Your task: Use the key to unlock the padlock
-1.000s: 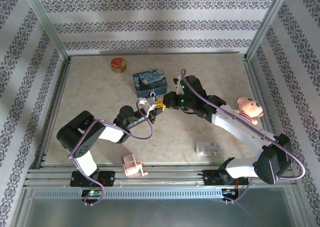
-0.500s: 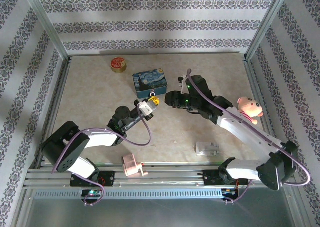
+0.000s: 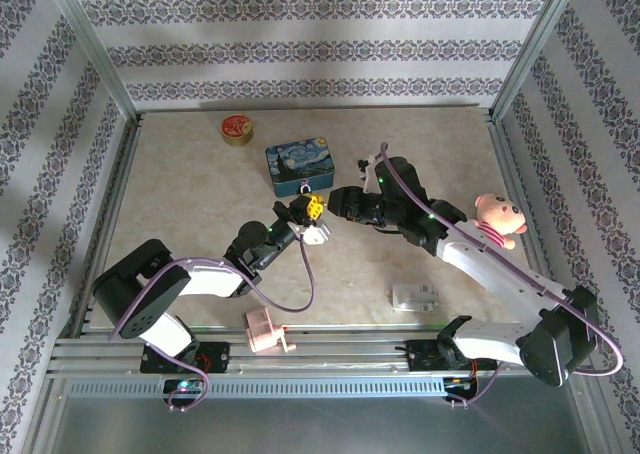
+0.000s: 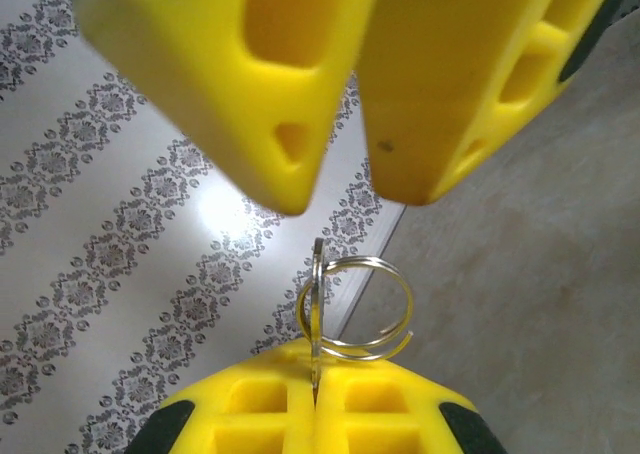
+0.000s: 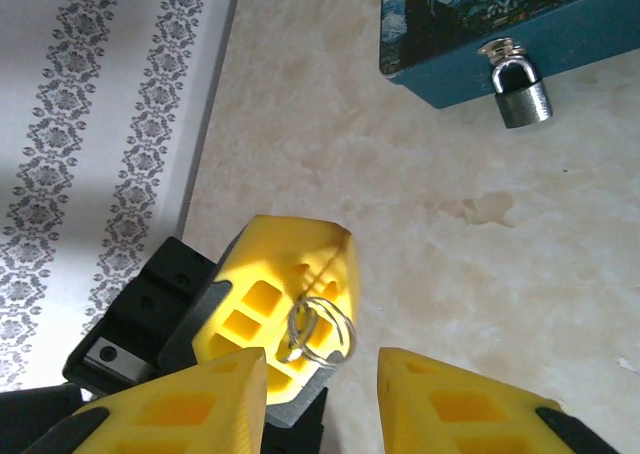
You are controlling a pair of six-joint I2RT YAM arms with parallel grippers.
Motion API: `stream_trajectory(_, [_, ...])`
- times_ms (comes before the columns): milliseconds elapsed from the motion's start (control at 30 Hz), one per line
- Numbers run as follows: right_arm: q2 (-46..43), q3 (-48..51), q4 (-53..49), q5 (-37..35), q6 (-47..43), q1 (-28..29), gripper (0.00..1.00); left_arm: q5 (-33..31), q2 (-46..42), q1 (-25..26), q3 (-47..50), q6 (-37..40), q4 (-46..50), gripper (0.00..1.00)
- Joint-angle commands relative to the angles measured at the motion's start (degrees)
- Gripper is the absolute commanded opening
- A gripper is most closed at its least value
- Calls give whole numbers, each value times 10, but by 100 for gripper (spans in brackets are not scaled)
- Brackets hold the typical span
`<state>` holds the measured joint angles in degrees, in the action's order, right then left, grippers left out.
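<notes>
Pose | left end effector (image 3: pixel 313 208) raised, clamped on key (image 4: pixel 316 299) | right end effector (image 3: pixel 338 198) facing it, part-open, empty

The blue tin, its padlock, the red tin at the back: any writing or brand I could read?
None can be read.
The blue tin: a painted night sky, no words seen.
The padlock: any marking is too blurred to read.
The red tin: its lid pattern is too small to read.
</notes>
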<state>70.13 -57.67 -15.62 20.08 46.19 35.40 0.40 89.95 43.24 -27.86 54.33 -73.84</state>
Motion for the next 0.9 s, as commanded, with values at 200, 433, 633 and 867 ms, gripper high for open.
stream_trajectory(200, [32,-7,41,26,15,6,34,-15,15,16,9,35,-72,0])
stream_trajectory(433, [58,-23,50,41,13,15,26,-14,12,16,9,24,-67,0])
stream_trajectory(633, [65,-25,52,39,12,19,0,-25,13,16,12,5,-79,0])
stream_trajectory(867, [31,3,63,13,-6,-12,0,-2,-60,16,44,-65,-10,75])
